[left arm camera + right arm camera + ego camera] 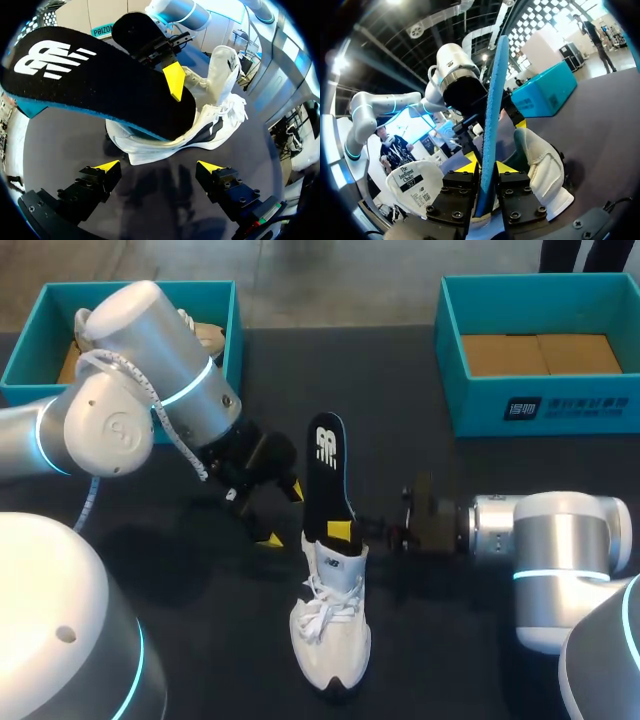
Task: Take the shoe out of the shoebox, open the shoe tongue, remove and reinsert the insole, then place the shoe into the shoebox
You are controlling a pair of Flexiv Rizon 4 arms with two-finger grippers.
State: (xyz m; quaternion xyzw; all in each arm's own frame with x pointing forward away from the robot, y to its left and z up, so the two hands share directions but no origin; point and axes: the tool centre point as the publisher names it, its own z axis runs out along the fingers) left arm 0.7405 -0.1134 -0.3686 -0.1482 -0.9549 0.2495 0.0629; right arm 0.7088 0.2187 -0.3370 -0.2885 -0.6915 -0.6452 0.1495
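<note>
With my right gripper (487,167), jaws pinched on the black insole (328,455) standing half out of the white shoe (330,625) on the worktop (480,470), I'd slide it lengthwise, not sideways, and bring the left gripper (159,166), jaws wide just left of the shoe, in to steady the heel.
</note>
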